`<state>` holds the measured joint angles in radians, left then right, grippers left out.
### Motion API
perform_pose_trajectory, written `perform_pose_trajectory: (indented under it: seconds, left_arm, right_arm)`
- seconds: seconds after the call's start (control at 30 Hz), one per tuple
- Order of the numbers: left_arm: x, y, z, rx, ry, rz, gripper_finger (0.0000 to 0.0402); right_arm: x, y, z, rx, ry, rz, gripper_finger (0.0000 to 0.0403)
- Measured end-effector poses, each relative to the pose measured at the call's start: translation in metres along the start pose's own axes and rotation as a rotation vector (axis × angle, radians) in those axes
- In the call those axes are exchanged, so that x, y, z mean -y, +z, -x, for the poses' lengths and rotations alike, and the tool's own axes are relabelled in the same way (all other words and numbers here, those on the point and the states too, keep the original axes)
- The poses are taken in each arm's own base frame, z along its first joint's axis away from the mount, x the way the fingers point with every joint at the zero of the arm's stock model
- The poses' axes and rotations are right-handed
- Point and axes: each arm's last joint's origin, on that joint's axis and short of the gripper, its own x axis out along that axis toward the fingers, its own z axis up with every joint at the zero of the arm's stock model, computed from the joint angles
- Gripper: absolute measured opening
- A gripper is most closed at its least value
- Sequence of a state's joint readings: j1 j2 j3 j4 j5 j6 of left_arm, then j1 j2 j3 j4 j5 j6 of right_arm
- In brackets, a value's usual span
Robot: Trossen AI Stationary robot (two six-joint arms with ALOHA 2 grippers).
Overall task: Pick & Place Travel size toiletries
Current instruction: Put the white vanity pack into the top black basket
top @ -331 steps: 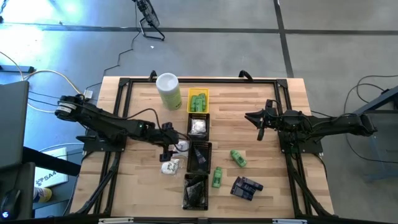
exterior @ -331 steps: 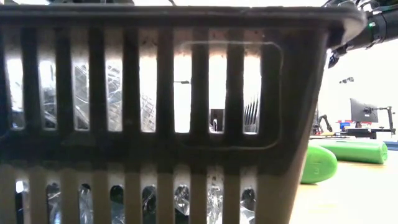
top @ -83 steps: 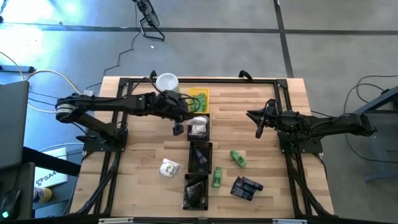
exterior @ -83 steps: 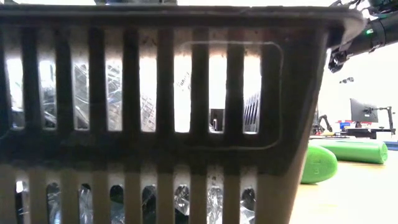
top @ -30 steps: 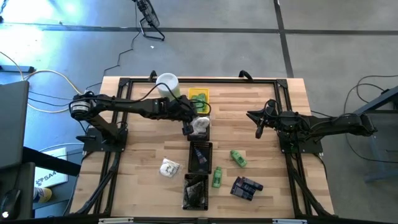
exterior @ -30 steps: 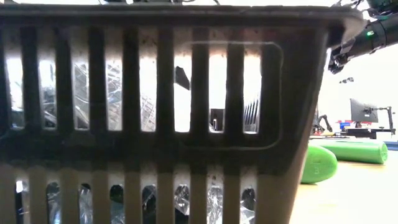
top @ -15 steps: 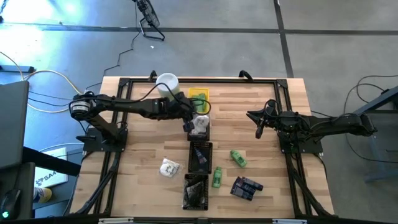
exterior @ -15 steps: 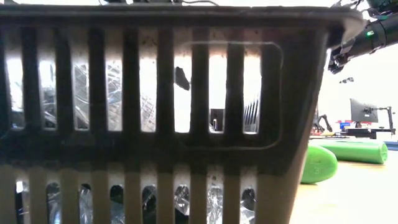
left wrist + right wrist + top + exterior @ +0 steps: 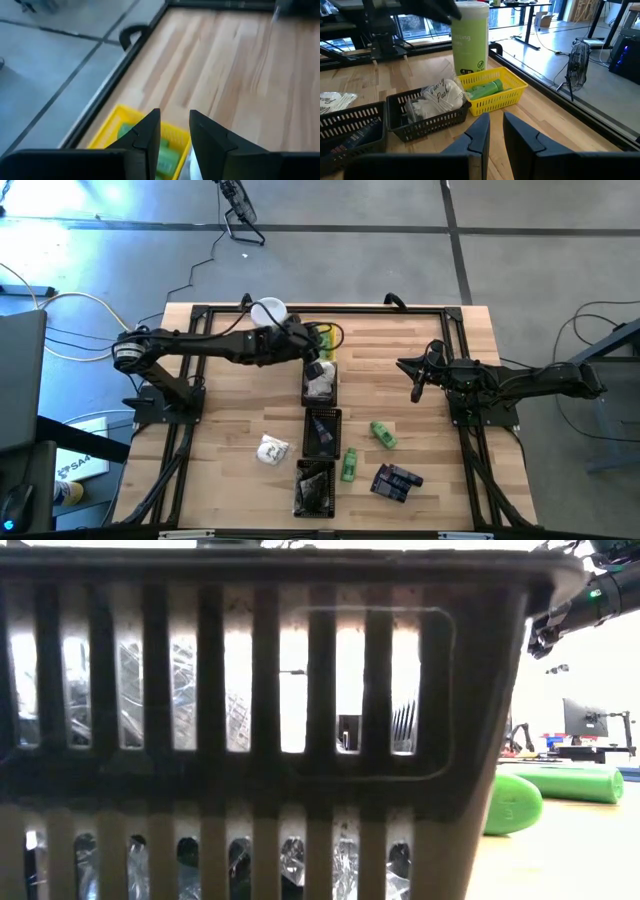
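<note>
A wooden bench is seen from straight above, with a column of small trays running down its middle. The left gripper is stretched in from the left of the frame to the upper centre, above the yellow tray and the upper black tray. In the left wrist view, its fingers are seen slightly parted, with nothing between them. A white crinkly wrapped piece is heaped in the upper black tray. Green bottles are laid in the yellow tray, long axes along the tray's length.

The right gripper is held at the right of centre, well apart from the trays; its fingers are nearly together, with nothing held.

On the bare bench, a second white wrapped piece is found at lower left of the trays. One green bottle is laid diagonally, from upper left to lower right. Another green bottle is laid almost vertically, just beside the lower trays. Dark flat packets are piled at lower right, long axis sloping down to the right.

A tall pale-green canister is stood upright next to the yellow tray.
</note>
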<state>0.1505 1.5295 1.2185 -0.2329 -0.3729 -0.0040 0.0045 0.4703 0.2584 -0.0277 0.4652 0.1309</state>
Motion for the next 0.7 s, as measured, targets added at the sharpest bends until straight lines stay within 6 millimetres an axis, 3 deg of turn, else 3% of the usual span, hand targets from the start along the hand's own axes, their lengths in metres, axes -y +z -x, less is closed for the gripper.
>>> perform_pose_trajectory:
  seconds: [0.23, 0.7]
  left_arm:
    - [0.0, 0.014, 0.005, 0.037, -0.072, 0.016, 0.01]
    - [0.006, -0.004, 0.007, -0.144, -0.282, 0.0, 0.01]
  right_arm:
    - [0.0, 0.0, 0.0, 0.0, 0.0, 0.0, 0.0046]
    - [0.0, 0.0, 0.0, -0.004, 0.0, 0.006, 0.0046]
